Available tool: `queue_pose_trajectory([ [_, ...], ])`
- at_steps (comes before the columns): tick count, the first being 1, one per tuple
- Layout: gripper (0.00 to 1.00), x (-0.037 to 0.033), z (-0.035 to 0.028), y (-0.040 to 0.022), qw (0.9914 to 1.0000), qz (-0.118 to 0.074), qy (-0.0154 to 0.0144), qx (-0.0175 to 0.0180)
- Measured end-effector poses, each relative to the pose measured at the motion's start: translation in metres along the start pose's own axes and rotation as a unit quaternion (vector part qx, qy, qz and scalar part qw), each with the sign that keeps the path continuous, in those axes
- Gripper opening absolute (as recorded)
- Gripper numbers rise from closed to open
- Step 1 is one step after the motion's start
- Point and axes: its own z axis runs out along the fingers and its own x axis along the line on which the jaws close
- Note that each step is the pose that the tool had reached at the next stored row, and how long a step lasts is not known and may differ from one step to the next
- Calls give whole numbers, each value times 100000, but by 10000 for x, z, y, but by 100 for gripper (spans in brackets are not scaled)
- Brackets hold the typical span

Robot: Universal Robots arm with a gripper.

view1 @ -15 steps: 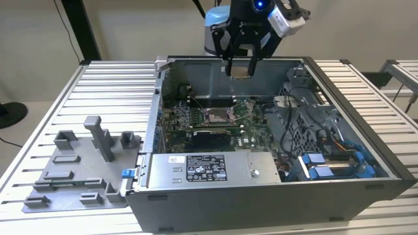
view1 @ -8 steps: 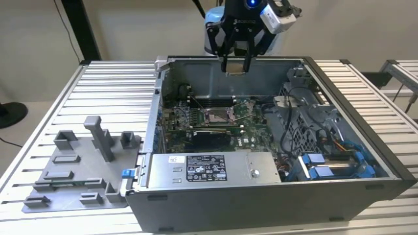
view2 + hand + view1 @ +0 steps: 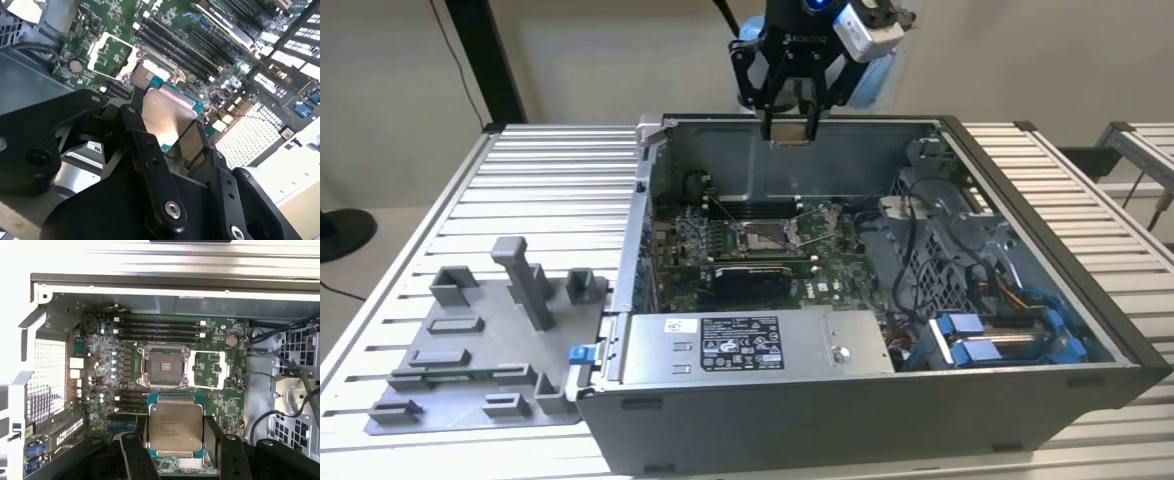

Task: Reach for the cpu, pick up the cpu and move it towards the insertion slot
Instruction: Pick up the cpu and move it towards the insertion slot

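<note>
My gripper (image 3: 790, 128) hangs above the motherboard of the open computer case (image 3: 1107, 330), shut on the cpu (image 3: 790, 143). In both wrist views the cpu (image 3: 176, 427) (image 3: 167, 117) is a silvery square chip on a green-edged board, clamped between my two black fingers (image 3: 131, 452). The insertion slot (image 3: 767, 237) lies on the motherboard almost straight below the chip. It is a silver-framed square socket (image 3: 162, 367) (image 3: 147, 75) with its load plate (image 3: 210, 370) swung open beside it. Gripper and cpu are well above the slot, not touching it.
A grey fixture plate (image 3: 480, 350) with upright blocks lies on the table at the exterior view's left. Inside the case are the power supply (image 3: 734, 345), memory slots (image 3: 160, 327), cables and blue drive brackets (image 3: 1001, 335). Case walls ring the motherboard.
</note>
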Motion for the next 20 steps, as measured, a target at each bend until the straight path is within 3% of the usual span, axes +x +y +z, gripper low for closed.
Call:
queue_pose_trajectory([
  [10,0,35,46,271,100000,-3,-1,25],
  [20,0,38,66,318,100000,19,-2,26],
])
